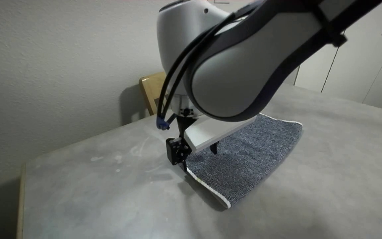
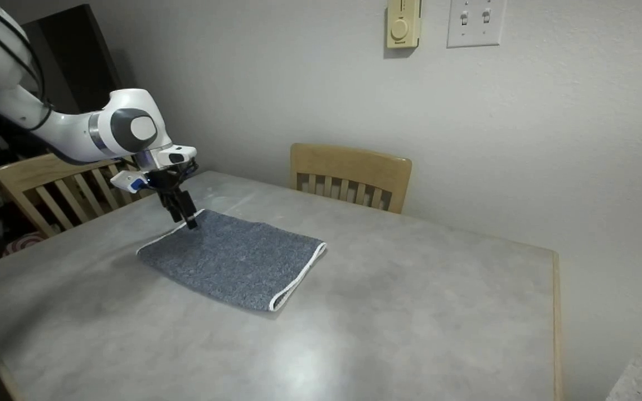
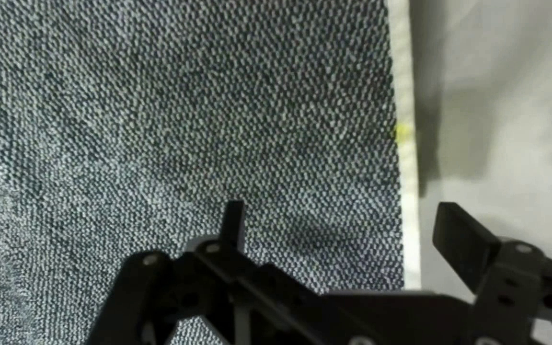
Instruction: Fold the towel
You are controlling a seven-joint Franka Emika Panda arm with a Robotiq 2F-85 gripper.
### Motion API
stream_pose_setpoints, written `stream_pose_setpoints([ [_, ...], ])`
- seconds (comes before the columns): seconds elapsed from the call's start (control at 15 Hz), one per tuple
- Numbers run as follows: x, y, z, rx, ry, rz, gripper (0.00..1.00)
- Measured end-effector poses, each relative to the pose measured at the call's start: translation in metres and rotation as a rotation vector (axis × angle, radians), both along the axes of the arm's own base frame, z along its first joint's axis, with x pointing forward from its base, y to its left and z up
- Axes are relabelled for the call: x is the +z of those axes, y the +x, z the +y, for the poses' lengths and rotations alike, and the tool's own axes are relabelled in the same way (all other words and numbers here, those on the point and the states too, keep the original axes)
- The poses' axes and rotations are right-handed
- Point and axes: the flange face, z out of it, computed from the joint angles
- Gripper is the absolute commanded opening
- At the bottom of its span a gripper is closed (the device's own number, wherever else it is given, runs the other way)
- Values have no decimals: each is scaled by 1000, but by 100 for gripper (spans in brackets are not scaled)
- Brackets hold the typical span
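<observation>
In an exterior view, the towel (image 1: 249,157) lies on the counter (image 1: 95,199), mostly flat. One end, along its white edge (image 1: 210,189), stands slightly clear of the surface, with shadow beneath. The hand (image 1: 199,158) points down at that end. Recommendation: use the raised edge; bring the outer finger low enough to pass under it.

In an exterior view, the trim at the opposite end turns back on itself at a doubled corner (image 2: 276,303). Assessment: one fold appears made, and the step in hand is taking an end for the next. The hand sits nearer the corner towards the wall (image 2: 494,128) than the middle of the edge. A grip there may let the remaining corner lag; one nearer the middle should carry the end over squarer.

In the wrist view, the fingers (image 3: 233,225) stand wide apart, one above the cloth, the other past the edge over the counter. The hand has hold of nothing. The white edge runs between them, nearer the outer finger. Contact by either fingertip cannot be determined. Closing too high risks skidding over the cloth; pressing too hard risks bunching it. Recommendation: settle the outer finger low, close slowly, confirm both layers are caught, lift modestly, and align ends before release.
</observation>
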Motion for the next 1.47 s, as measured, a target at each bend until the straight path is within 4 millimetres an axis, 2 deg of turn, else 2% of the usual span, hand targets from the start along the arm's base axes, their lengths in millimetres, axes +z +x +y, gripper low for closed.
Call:
stream_pose_setpoints([
  [0.87, -1, 2, -6, -11, -12, 0, 100],
  [1.47, -10, 2, -13, -16, -26, 12, 100],
])
